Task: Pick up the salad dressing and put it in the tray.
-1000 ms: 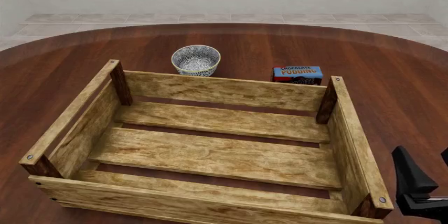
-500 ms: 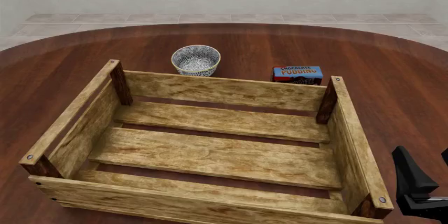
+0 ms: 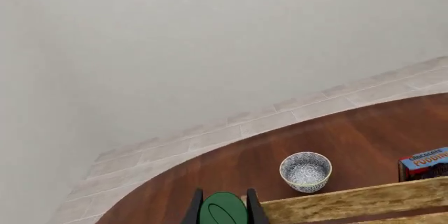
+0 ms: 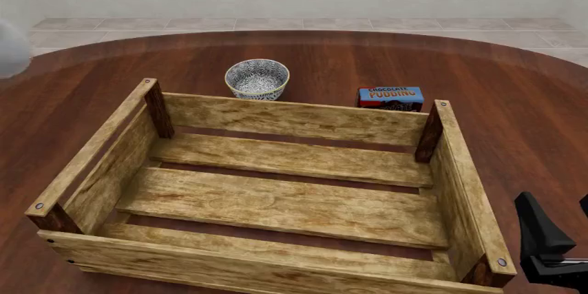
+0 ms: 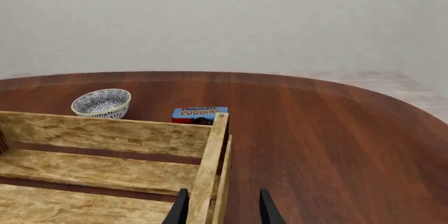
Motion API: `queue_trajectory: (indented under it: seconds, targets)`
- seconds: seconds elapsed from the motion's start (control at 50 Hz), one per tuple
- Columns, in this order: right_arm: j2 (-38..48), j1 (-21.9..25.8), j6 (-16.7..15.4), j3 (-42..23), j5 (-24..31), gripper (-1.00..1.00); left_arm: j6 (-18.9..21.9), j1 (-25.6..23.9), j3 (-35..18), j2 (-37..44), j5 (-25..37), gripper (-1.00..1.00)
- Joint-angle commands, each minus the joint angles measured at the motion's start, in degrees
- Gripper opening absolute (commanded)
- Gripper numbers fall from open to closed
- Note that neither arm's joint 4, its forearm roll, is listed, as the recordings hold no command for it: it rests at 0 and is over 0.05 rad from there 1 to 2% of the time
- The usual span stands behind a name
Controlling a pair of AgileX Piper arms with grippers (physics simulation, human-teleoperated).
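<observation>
In the left wrist view the salad dressing's dark green cap (image 3: 222, 209) sits between the two dark fingers of my left gripper (image 3: 222, 212), which is shut on it; the white body is hidden below the frame. In the front view only a blurred white shape (image 4: 9, 49) shows at the far left edge, high above the table. The tray is the large light-wood crate (image 4: 294, 119), with nothing inside; it also shows in the left wrist view (image 3: 350, 202) and the right wrist view (image 5: 105, 132). My right gripper (image 4: 558, 235) is open and holds nothing, just outside the crate's near right corner (image 5: 222, 211).
A small patterned white bowl (image 4: 257, 78) stands behind the crate's far wall. A blue chocolate pudding box (image 4: 390, 97) stands behind the crate's far right corner. The round dark-wood table (image 4: 514, 108) ends at a tiled floor and a pale wall.
A blurred white shape has come into the front view at the far left edge. The right gripper, crate, bowl and box have not moved.
</observation>
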Motion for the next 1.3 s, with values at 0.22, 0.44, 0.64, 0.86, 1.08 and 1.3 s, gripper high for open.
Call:
queue_trajectory:
  seconds: [0.22, 0.44, 0.64, 0.86, 1.08, 1.3]
  targets:
    - [-0.3, 0.1, -0.3, 0.0, 0.2, 1.0, 1.8, -13.6, -0.7, 7.6, -5.6, -1.0]
    - [-0.4, -0.1, -0.2, 0.0, 0.3, 1.0, 1.2, -19.8, -0.4, 12.6, -8.5, -1.0]
    - [-0.4, -0.5, 0.1, 0.0, 0.2, 1.0, 1.2, -24.9, 0.1, 18.0, -11.3, -1.0]
    - [-0.3, -0.6, 0.1, 0.0, 0.1, 1.0, 1.5, -28.3, 0.8, 21.2, -13.6, -1.0]
    - [-0.7, -0.6, 0.0, 0.0, 0.6, 1.0, 0.1, -30.1, 1.7, 24.5, -15.9, -1.0]
    - [-0.7, -0.9, 0.0, 0.0, 0.5, 1.0, -1.2, -31.1, 2.5, 27.8, -17.0, -1.0]
